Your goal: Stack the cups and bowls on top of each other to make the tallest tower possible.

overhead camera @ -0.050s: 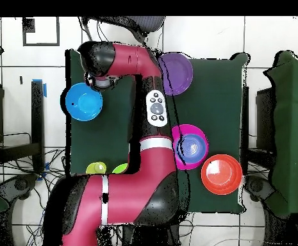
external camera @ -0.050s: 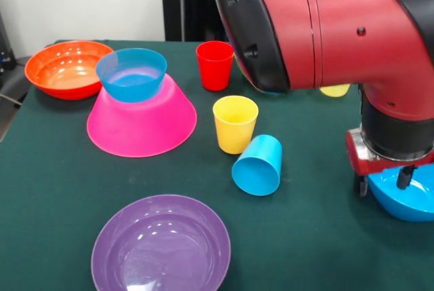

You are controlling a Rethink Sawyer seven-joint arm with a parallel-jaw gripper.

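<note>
The tower is a pink bowl [external camera @ -0.050s: 142, 120] turned upside down with a blue bowl [external camera @ -0.050s: 132, 74] upright on top; overhead the pink bowl [overhead camera @ -0.050s: 202, 136] shows around it. My gripper [external camera @ -0.050s: 384, 184] [overhead camera @ -0.050s: 102, 82] is open at the near rim of a second blue bowl [external camera @ -0.050s: 410, 199] [overhead camera @ -0.050s: 84, 101]. One finger [external camera @ -0.050s: 363, 186] is outside the rim and the other dips inside. On the table stand a red cup [external camera @ -0.050s: 215, 65] and a yellow cup [external camera @ -0.050s: 235, 123], and a blue cup [external camera @ -0.050s: 258, 164] lies on its side. Also there are an orange bowl [external camera @ -0.050s: 68, 68] [overhead camera @ -0.050s: 222, 174] and a purple bowl [external camera @ -0.050s: 161, 243] [overhead camera @ -0.050s: 177, 72].
A pale yellow piece [external camera @ -0.050s: 336, 90] peeks out under the arm; overhead a yellow-green rim [overhead camera @ -0.050s: 97, 168] and a green one [overhead camera @ -0.050s: 120, 169] show beside the arm's base. The bulky red arm [external camera @ -0.050s: 325, 26] [overhead camera @ -0.050s: 152, 109] covers the table's middle and hides the cups overhead.
</note>
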